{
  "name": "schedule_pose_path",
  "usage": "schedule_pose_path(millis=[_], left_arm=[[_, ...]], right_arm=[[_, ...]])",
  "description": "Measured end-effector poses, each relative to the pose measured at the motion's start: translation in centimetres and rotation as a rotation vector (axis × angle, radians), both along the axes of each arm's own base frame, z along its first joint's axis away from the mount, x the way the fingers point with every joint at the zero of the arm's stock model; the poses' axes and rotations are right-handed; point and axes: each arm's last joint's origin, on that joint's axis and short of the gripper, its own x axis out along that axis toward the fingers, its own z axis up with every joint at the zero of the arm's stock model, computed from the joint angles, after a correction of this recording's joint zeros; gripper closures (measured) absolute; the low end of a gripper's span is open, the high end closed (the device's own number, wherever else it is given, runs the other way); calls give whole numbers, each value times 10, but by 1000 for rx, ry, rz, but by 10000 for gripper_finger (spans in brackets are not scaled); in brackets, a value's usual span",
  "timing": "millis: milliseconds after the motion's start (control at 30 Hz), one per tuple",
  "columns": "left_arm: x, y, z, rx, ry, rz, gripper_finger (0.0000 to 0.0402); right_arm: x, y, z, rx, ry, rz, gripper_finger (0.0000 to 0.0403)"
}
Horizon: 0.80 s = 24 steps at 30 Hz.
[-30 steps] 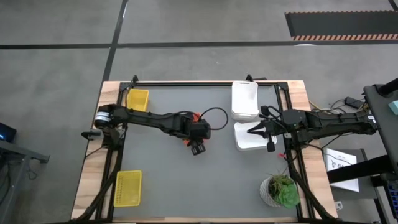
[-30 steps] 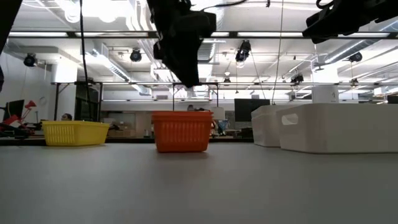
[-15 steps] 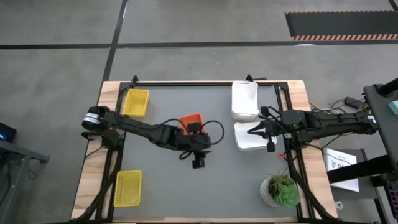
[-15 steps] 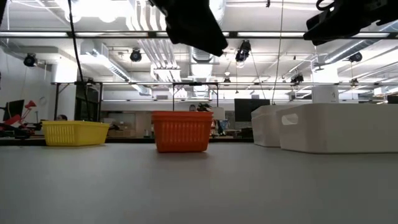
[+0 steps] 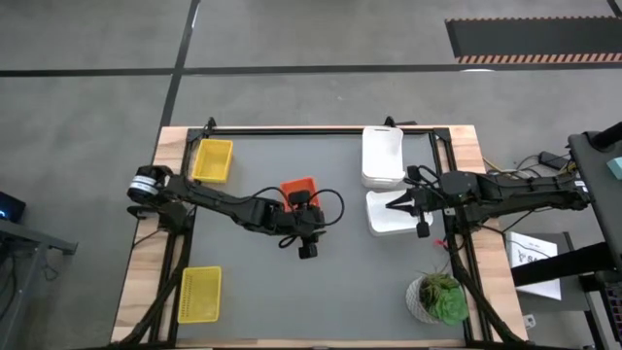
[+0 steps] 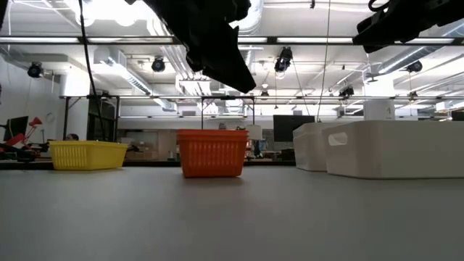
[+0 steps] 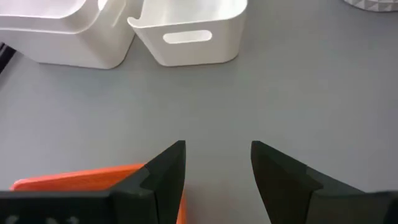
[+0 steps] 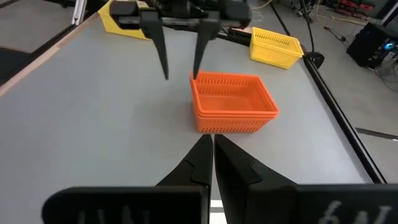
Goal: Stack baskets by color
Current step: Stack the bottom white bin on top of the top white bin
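Orange baskets (image 5: 298,190) (image 8: 233,102) stand nested on the grey table near its middle, bottoms down. My left gripper (image 5: 307,251) (image 7: 217,163) (image 8: 180,62) hangs open just past them on the near side, above the table, with nothing between its fingers. One yellow basket (image 5: 214,160) sits at the far left and another (image 5: 199,294) at the near left. Two white baskets (image 5: 382,156) (image 5: 389,214) stand side by side at the right. My right gripper (image 5: 391,206) (image 8: 211,155) is shut and hovers over the nearer white basket.
A potted green plant (image 5: 437,297) stands at the near right corner. The table's wooden border and black frame rails (image 5: 321,129) run around the grey mat. Bare mat (image 5: 321,301) stretches between the near yellow basket and the plant.
My left gripper has moved from above the orange baskets toward the table's near edge, tipping to a flatter slant. It stays open. The orange baskets, half covered by the arm before, now show more fully and have not moved.
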Motion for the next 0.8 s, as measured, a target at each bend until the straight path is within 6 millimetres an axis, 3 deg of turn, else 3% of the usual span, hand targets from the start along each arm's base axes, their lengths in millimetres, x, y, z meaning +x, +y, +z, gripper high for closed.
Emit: schedule_pose_path(millis=[233,533,800], left_arm=[[-5,1,12,37,-23,-38,235],[-19,4,30,109,-75,-75,235],[-46,9,30,111,-144,-73,235]], right_arm=[[1,0,-4,43,18,-19,381],[18,0,-6,107,75,-71,287],[31,2,-1,100,360,-92,223]])
